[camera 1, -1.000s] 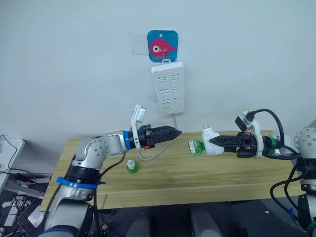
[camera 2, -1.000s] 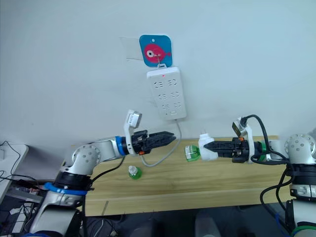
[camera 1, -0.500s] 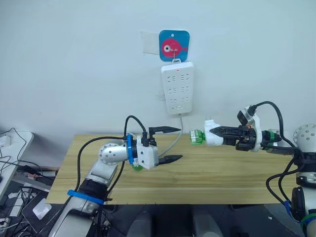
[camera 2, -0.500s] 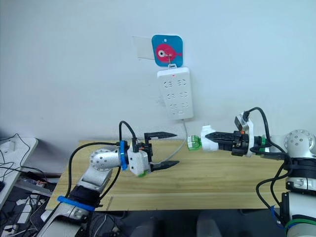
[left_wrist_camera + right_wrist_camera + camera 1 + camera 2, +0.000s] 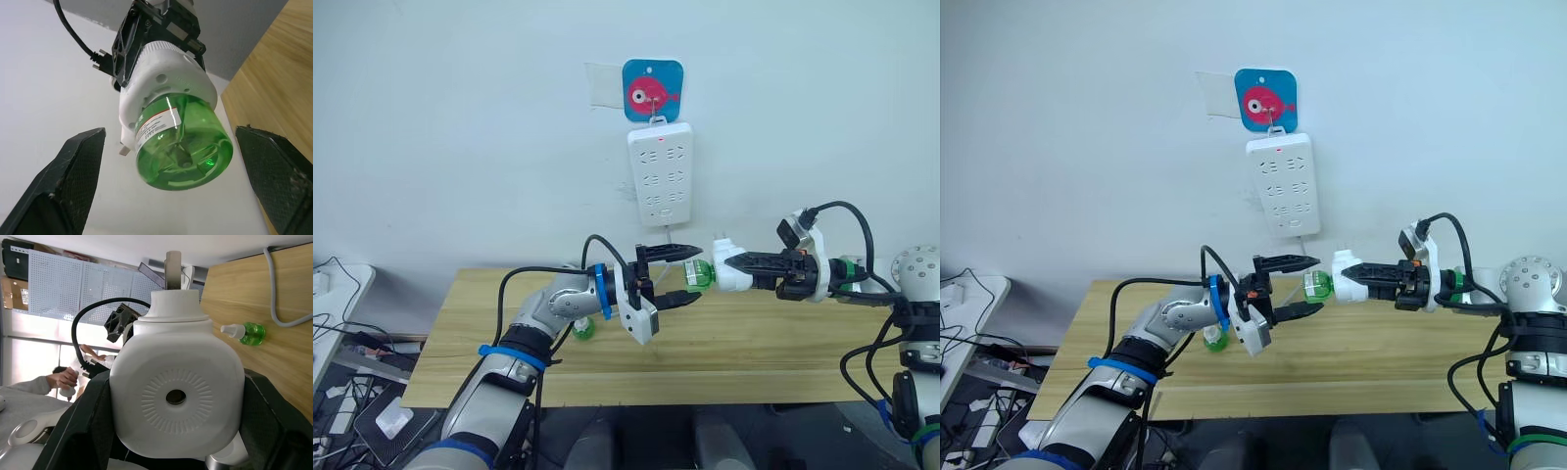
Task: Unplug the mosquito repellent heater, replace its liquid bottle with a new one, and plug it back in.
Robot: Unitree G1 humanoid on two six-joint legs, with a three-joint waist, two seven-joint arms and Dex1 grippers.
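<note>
The right pincer [image 5: 736, 268] is clamped on the heater [image 5: 726, 272], held sideways above the counter [image 5: 754, 343] so its green bottle [image 5: 697, 276] faces the left pincer [image 5: 685, 277], whose fingers are apart either side of it, probably to unscrew it. A spare bottle [image 5: 584, 328] waits on the counter.
</note>
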